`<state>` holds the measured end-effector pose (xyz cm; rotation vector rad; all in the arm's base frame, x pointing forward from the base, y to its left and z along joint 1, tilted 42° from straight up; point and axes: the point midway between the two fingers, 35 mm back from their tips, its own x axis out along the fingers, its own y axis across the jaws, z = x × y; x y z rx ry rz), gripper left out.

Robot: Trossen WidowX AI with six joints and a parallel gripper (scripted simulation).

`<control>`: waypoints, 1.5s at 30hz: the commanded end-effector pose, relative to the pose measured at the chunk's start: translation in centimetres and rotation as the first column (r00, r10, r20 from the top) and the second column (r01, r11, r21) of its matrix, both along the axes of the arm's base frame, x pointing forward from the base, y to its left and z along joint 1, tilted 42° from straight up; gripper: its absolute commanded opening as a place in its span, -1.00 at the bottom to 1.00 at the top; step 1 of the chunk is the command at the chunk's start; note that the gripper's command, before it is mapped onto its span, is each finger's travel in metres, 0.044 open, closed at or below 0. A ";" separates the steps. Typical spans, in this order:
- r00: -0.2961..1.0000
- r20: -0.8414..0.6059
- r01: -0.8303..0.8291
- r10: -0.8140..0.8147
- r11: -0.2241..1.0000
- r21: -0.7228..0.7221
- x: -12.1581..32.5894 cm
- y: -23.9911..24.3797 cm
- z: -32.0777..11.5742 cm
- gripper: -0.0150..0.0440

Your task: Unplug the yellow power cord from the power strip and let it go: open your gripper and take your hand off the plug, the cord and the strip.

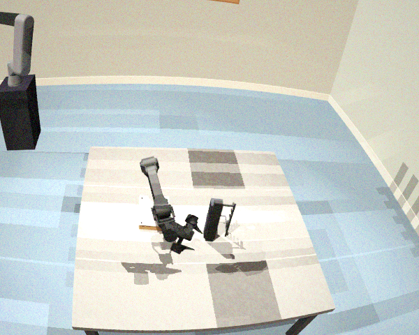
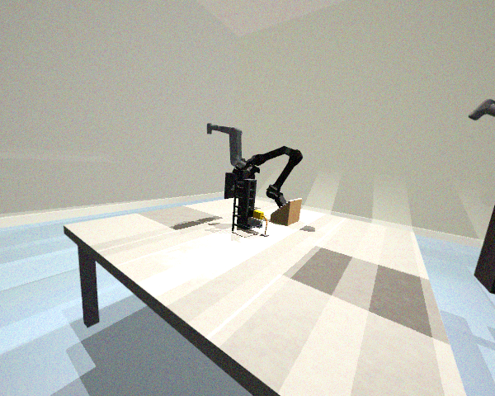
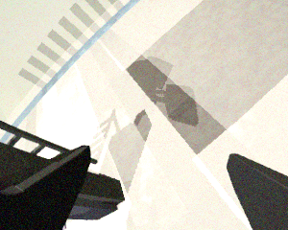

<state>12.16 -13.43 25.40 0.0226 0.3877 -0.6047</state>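
Observation:
The yellow plug (image 2: 258, 214) shows small in the exterior view, low beside a tall black upright body (image 1: 212, 220) (image 2: 248, 198) (image 3: 103, 188) that looks like the power strip. A thin orange-yellow cord (image 2: 266, 224) hangs from the plug's right end towards the table. Whether the plug is seated or just clear cannot be told. My gripper (image 1: 197, 241) (image 3: 160, 157) is open, with its fingers wide apart and nothing between them. It is off the table, left of the black body in the top view. The plug and cord are hidden in the top view and not visible in the wrist view.
A ladder-like black rack (image 1: 230, 220) (image 2: 235, 209) (image 3: 38, 146) stands beside the black body. A grey block (image 2: 254, 222) lies low under the plug. A wooden wedge (image 1: 149, 227) (image 2: 293, 214) with a white top stands by the arm. Other grey arms stand beyond the table.

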 end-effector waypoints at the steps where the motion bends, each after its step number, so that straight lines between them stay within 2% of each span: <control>1: 1.000 0.000 -0.001 0.001 1.000 0.000 0.0 0.0 0.0 0.78; 9: 0.998 -0.025 -0.051 0.052 0.998 0.029 2.0 -1.1 0.8 0.06; 17: 0.988 -0.059 -0.142 0.145 0.989 0.048 6.4 -1.6 1.7 0.05; 23: 0.960 -0.101 -0.257 0.260 0.965 0.041 10.9 -0.3 2.0 0.05; 30: 0.909 -0.151 -0.390 0.389 0.920 0.023 16.5 3.0 2.0 0.05; 37: 0.837 -0.206 -0.518 0.506 0.855 -0.004 21.6 8.5 1.5 0.05; 41: 0.762 -0.308 -0.607 0.570 0.794 -0.031 23.8 11.6 -0.3 0.05; 45: 0.612 -0.493 -0.730 0.618 0.682 -0.052 25.5 15.1 -3.8 0.05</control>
